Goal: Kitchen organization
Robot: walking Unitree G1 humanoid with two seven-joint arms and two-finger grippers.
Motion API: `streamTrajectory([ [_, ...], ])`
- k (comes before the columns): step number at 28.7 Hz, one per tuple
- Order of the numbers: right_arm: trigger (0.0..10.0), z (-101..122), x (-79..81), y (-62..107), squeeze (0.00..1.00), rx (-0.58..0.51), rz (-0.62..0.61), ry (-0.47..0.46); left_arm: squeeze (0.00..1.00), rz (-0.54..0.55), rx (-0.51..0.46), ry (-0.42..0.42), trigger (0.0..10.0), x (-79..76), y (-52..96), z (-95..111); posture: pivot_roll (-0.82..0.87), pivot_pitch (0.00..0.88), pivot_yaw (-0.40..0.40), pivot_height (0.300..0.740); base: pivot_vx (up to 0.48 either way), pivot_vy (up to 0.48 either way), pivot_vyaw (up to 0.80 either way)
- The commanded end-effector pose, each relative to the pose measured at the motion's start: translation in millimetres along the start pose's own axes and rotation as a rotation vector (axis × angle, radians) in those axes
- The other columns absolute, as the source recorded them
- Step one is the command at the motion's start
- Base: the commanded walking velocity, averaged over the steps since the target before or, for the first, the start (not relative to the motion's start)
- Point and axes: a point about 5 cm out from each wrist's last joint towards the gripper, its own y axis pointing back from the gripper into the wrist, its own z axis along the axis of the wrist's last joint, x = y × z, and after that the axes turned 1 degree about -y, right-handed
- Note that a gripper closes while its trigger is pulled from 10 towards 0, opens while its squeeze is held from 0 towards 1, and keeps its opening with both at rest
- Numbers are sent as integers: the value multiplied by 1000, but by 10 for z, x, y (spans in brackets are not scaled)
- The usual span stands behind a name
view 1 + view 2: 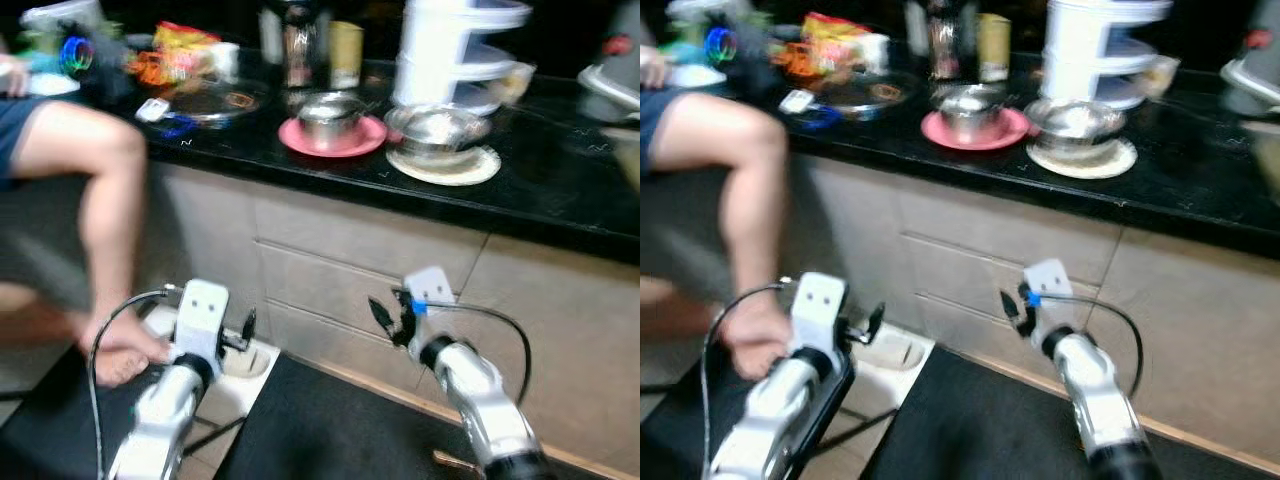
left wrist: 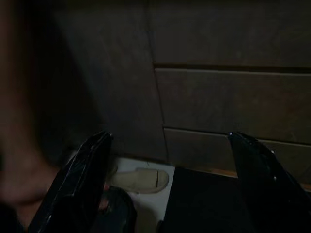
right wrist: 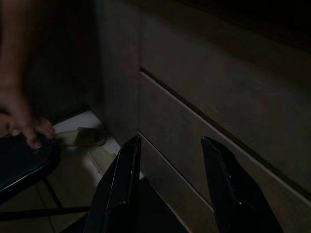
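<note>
On the black countertop (image 1: pixel 560 185) a steel bowl (image 1: pixel 328 115) sits on a pink plate (image 1: pixel 372 137). Beside it a second steel bowl (image 1: pixel 437 128) rests on a cream plate (image 1: pixel 482 168). A white stacked container (image 1: pixel 450 50) stands behind them. Both arms are held low in front of the beige drawer fronts (image 1: pixel 330 255), well below the counter. My left gripper (image 1: pixel 245 330) is open with nothing between its fingers (image 2: pixel 73 189). My right gripper (image 1: pixel 385 318) is also open and holds nothing, close to the drawers (image 3: pixel 194 111).
A person sits on the counter at the left, leg (image 1: pixel 110 200) hanging, foot (image 1: pixel 125 355) on a black stool (image 3: pixel 24 165). Jars, a pan (image 1: pixel 215 100) and snack packets crowd the counter's back. A black mat (image 1: pixel 330 430) and a pale slipper (image 2: pixel 138 179) lie on the floor.
</note>
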Motion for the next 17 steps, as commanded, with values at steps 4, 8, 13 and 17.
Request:
streamTrajectory([
  [4, 10000, -11, 8, 8, 0, -2, 1, -16, 0, -5, 24, -1, 10000, 8, 11, -35, 66, 6, -35, 740, 0, 0, 700],
  [8, 10000, -6, 5, 7, 0, -5, 4, -25, 0, -20, 25, 0, 10000, -3, 3, -31, 67, 3, -39, 740, 0, 0, 0],
  [13, 10000, -7, 2, 0, 0, -7, 8, -26, 0, -37, 32, -8, 10000, -24, -7, -39, 67, 0, -41, 740, 0, -96, 0],
  [17, 10000, -7, 0, -4, 0, -6, 8, -24, 0, -34, 30, 5, 10000, -20, -14, -43, 63, 0, -40, 740, 0, -424, 0],
])
